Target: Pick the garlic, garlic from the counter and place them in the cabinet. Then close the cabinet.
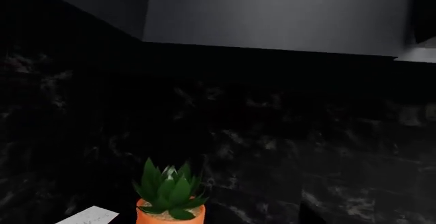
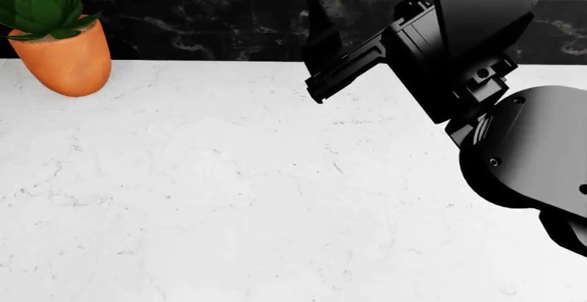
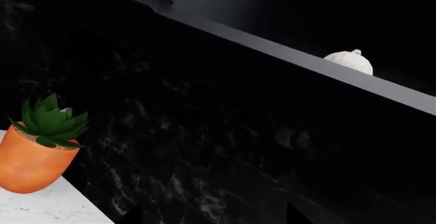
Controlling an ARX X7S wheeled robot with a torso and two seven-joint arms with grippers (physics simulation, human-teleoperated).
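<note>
The right hand (image 2: 317,61) (whether spread or pressed together, I cannot tell) hangs over the counter (image 2: 229,199), no writing legible

We see a matte black arm (image 2: 477,75): boxy housings, a rounded joint cover, small screws, and pointed fingers (image 2: 317,23).

No text, label, brand or number is readable anywhere, also not on the plant pot (image 2: 62,61) or the desk (image 2: 229,199).
</note>
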